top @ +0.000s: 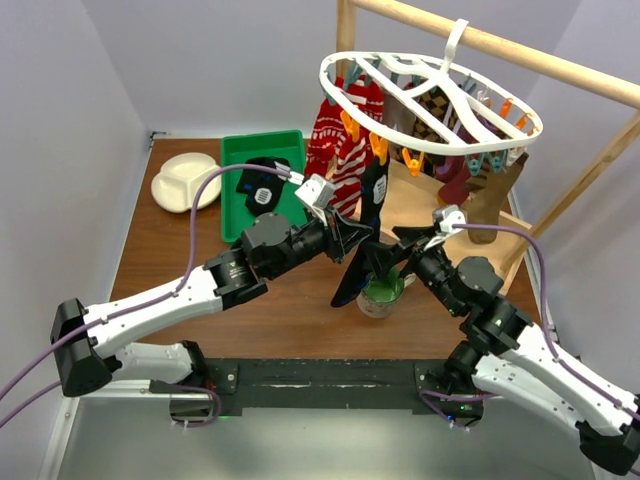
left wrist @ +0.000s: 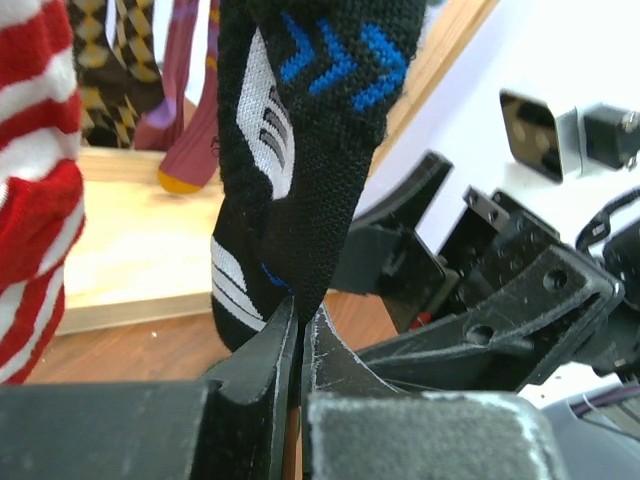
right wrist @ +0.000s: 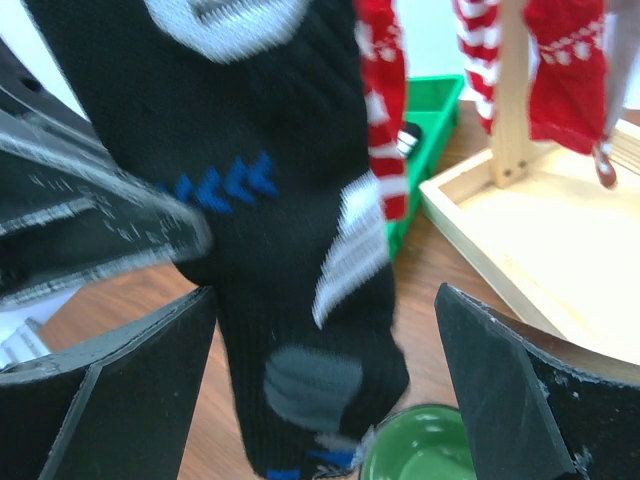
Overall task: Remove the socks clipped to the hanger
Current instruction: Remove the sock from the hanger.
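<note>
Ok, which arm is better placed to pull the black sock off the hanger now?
Left. The left gripper is shut on the black sock hanging from the hanger, so it can likely pull down. The right gripper stands open astride the sock, gripping nothing.

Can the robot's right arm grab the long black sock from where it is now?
Probably yes. The right gripper is open, and the black sock hangs right between its jaws with nothing in the way. The left gripper is shut on the same sock close by, so it looks a bit crowded.
</note>
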Robot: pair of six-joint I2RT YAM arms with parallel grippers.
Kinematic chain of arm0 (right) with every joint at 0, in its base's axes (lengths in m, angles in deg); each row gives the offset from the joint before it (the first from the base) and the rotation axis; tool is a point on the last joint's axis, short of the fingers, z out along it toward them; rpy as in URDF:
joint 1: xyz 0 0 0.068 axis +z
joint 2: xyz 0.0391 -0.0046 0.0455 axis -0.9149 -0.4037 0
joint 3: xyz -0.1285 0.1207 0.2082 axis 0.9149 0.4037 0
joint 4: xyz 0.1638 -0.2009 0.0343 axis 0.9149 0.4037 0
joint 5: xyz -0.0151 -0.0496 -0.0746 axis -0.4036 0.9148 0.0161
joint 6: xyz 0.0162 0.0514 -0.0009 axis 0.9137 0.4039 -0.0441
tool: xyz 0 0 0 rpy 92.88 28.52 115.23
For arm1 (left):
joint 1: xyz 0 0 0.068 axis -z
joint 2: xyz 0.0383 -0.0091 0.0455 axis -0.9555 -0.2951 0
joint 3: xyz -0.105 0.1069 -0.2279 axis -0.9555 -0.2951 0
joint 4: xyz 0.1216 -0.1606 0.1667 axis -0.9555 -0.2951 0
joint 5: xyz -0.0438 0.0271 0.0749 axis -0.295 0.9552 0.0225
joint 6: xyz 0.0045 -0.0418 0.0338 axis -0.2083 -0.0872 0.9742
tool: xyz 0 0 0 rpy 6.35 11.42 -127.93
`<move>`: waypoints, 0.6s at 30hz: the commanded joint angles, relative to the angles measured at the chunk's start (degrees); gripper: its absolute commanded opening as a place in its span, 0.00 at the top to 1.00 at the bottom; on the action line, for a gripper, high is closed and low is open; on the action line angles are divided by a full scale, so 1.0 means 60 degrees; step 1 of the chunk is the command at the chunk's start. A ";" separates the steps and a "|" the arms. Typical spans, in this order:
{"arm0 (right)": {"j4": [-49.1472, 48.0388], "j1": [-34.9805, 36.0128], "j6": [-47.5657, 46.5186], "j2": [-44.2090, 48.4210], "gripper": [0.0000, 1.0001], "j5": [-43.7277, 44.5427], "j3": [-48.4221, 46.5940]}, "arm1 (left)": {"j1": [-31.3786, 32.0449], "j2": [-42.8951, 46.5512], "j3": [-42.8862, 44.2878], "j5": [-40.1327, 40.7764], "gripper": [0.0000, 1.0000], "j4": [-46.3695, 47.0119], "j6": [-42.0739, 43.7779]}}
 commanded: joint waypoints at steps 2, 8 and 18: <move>-0.1291 0.0018 -0.0431 -0.0634 0.04 -0.0941 -0.0612 | 0.0066 0.0373 -0.0107 -0.0511 1.00 -0.0061 -0.0118; -0.1715 0.0018 -0.0432 -0.1060 0.05 -0.1074 -0.0744 | 0.0066 0.0490 -0.0165 -0.0863 1.00 -0.0047 -0.0221; -0.2463 0.0018 -0.0241 -0.1046 0.37 -0.0883 -0.0568 | 0.0066 0.0505 -0.0254 -0.1068 1.00 0.0070 -0.0367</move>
